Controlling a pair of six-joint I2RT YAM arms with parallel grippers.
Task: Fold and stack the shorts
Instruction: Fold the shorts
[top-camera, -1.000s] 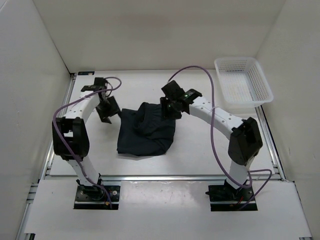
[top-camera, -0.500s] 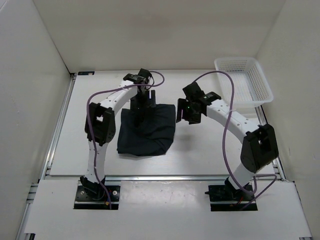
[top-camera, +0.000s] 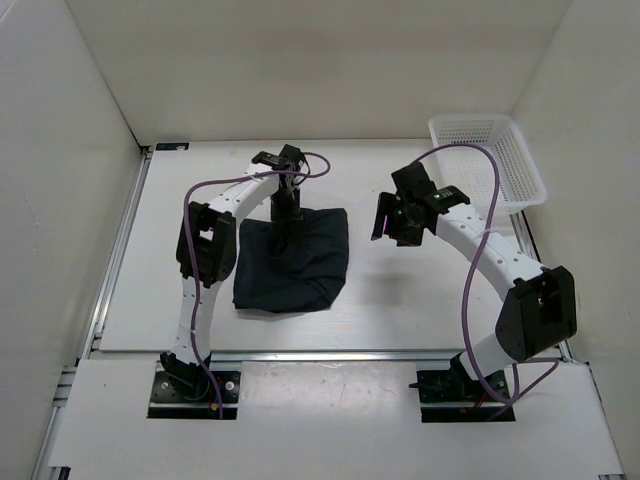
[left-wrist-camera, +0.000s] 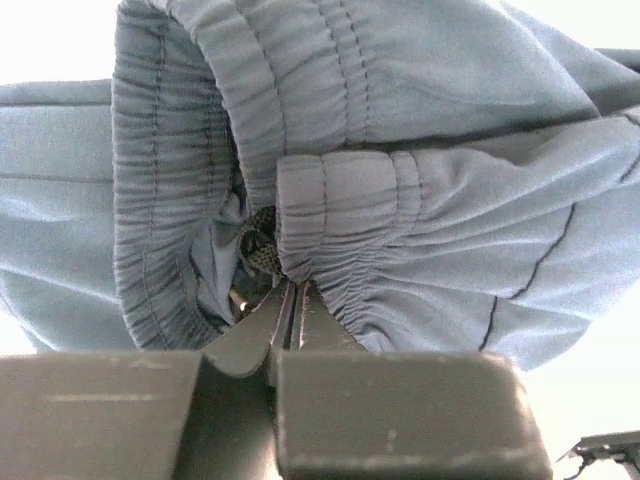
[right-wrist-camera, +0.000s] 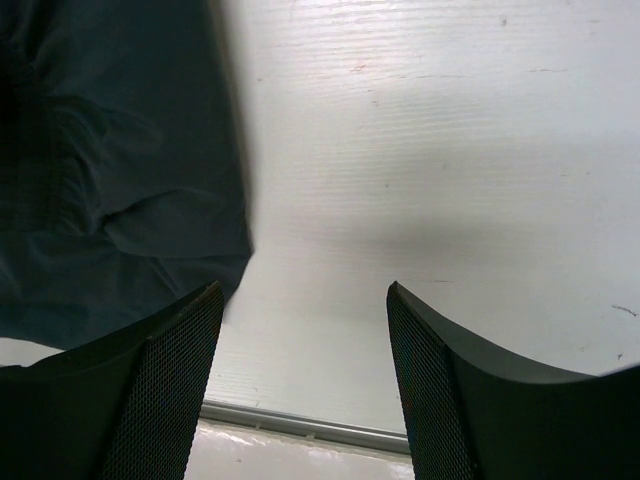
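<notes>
White tabletop (top-camera: 410, 290) holds the shorts (top-camera: 295, 268), left gripper (left-wrist-camera: 290, 305) clamped on their waistband (left-wrist-camera: 340, 190), right gripper (right-wrist-camera: 305, 290) spread apart beside them.

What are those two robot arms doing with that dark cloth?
They are folding a pair of shorts. The left gripper is pinching the stretchy waistband at the far edge of the shorts, which lie in a rough square on the table. The right gripper is open and empty, over bare table to the right of the shorts. A white basket sits in the far right corner.
</notes>
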